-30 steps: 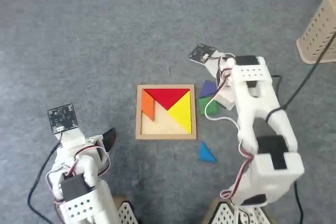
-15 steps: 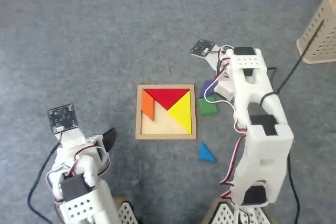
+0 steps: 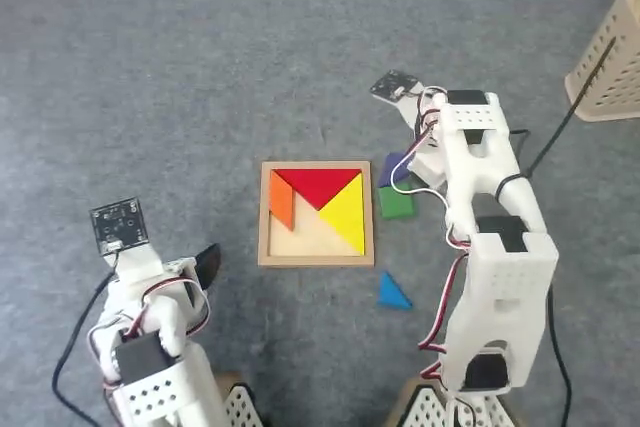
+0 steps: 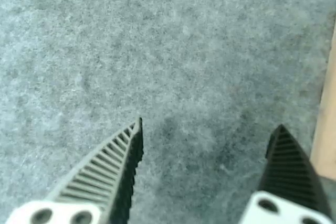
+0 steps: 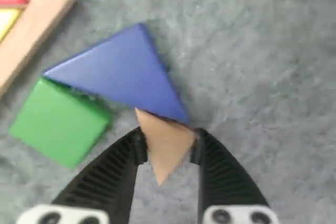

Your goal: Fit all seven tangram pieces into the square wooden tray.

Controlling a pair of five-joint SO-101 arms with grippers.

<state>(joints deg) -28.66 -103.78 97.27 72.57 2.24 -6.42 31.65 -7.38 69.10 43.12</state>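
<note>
The square wooden tray (image 3: 316, 253) holds a red triangle (image 3: 318, 185), a yellow triangle (image 3: 346, 215) and an orange piece (image 3: 282, 203). Just off its right side lie a purple-blue triangle (image 3: 393, 167) (image 5: 121, 72) and a green square (image 3: 396, 204) (image 5: 60, 121). A small blue triangle (image 3: 392, 292) lies nearer the arm bases. My right gripper (image 5: 168, 140) is shut on a tan triangle (image 5: 165, 150) that touches the purple-blue triangle's edge. My left gripper (image 4: 207, 129) (image 3: 205, 265) hangs open over bare carpet, left of the tray's edge (image 4: 328, 108).
Grey carpet covers the table. A perforated beige container (image 3: 610, 52) stands at the far right edge. The right arm's body (image 3: 490, 247) stretches along the right of the loose pieces.
The right arm has straightened and reached a little farther from its base, bringing its gripper down by the purple-blue triangle. The left arm has not moved.
</note>
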